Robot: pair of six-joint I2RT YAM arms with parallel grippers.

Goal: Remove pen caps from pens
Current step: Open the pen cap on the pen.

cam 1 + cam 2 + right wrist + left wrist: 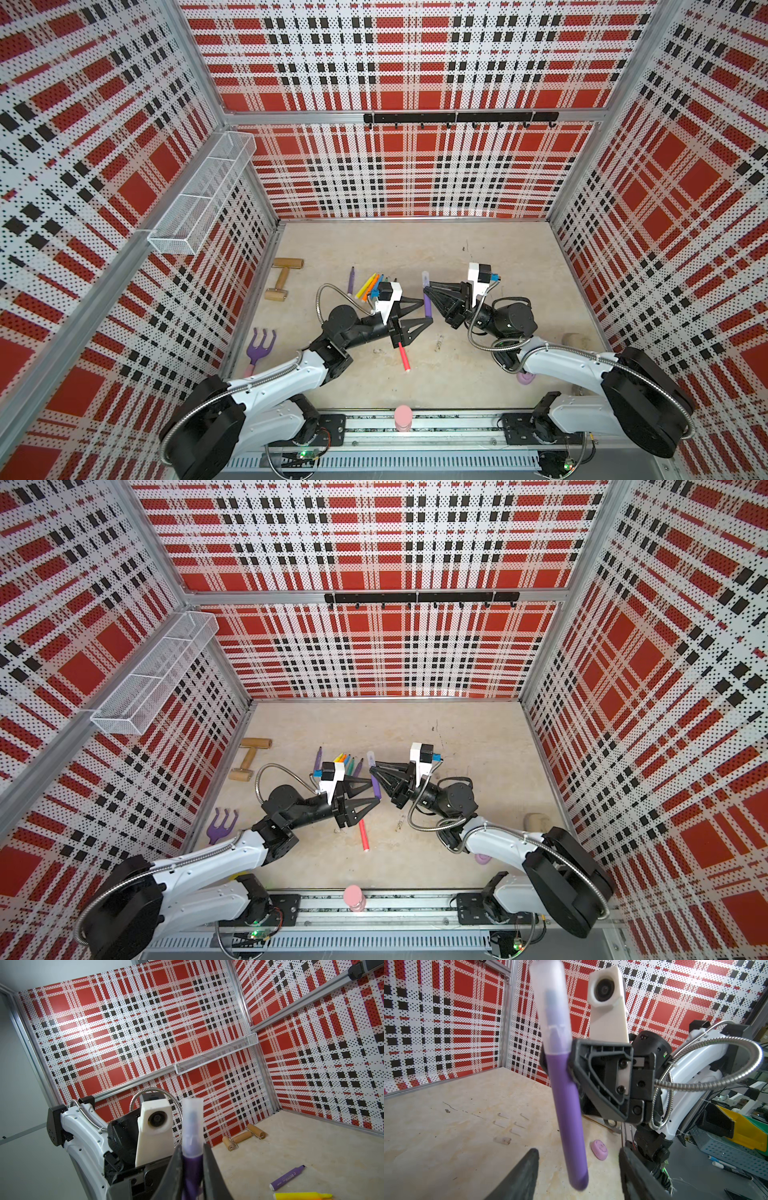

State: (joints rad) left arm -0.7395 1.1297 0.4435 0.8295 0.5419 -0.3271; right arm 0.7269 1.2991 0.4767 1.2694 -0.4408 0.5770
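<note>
Clenching the purple pen (566,1105) aloft above the counter (511,266), the right tool (428,292) presents it; the left tool (578,1150), jaws parted, must next pinch the barrel's lower end.

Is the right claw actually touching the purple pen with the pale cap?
Touching. The right wrist view shows the right gripper shut on the purple pen, a finger pressed against each side of the barrel just below its cap.

purple pen (569,1115) w/ cap (550,1012), right end effector (557,1064) clamped
</note>
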